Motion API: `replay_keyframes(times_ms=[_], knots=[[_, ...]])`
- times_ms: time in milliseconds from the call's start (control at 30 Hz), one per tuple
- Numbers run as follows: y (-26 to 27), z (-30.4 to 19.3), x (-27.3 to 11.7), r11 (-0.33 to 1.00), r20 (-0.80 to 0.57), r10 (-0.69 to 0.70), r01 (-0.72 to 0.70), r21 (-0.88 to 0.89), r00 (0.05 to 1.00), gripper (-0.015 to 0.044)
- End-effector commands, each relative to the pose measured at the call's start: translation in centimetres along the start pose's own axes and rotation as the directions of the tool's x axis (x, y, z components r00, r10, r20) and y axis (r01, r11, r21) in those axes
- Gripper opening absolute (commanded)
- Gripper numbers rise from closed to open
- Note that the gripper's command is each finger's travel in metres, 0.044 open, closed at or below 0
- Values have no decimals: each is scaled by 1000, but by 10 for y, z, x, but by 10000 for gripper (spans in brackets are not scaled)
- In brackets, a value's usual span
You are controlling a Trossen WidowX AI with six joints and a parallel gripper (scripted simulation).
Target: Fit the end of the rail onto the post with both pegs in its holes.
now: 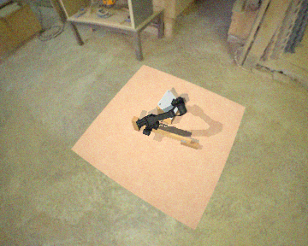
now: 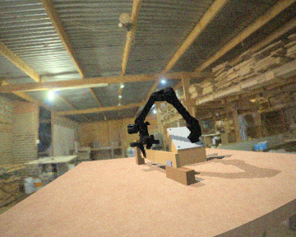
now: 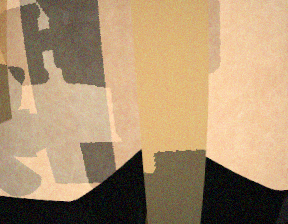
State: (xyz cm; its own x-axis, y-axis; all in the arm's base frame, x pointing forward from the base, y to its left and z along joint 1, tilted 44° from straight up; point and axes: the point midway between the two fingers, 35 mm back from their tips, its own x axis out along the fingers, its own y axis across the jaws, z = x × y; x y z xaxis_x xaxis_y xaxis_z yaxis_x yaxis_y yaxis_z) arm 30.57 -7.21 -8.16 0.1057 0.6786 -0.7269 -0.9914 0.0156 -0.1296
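Note:
The long tan rail [image 1: 171, 135] [image 2: 156, 156] [image 3: 170, 75] runs from the low footboard block [image 1: 192, 145] [image 2: 180, 174] toward the short wooden post [image 1: 135, 123] [image 2: 139, 157]. Its far end is at the small grey bracket [image 2: 168, 163]; how deep it sits is too small to tell. My gripper [image 1: 148, 129] [image 2: 144, 153] [image 3: 164, 153] is shut on the rail close to the post, with a black finger on each side in the wrist view. The gripper hides the joint, so the pegs, the holes, any gap and the exact level cannot be made out.
A wooden box with a sloped white panel [image 1: 166, 100] [image 2: 181, 138] stands beside the rail, below the arm. Part of a brown object [image 3: 1, 95] shows at the wrist view's left edge. Dark shadows of the arm fall across the pinkish table top [image 1: 161, 179] [image 2: 93, 193].

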Motion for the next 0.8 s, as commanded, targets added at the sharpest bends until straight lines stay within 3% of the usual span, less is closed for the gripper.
replay_keyframes(times_ms=[0,767], knots=[[-1,-4,-4,1000,-6,-10,10,-2,1000,0],[-1,-10,-4,1000,-6,-10,10,-2,1000,0]])
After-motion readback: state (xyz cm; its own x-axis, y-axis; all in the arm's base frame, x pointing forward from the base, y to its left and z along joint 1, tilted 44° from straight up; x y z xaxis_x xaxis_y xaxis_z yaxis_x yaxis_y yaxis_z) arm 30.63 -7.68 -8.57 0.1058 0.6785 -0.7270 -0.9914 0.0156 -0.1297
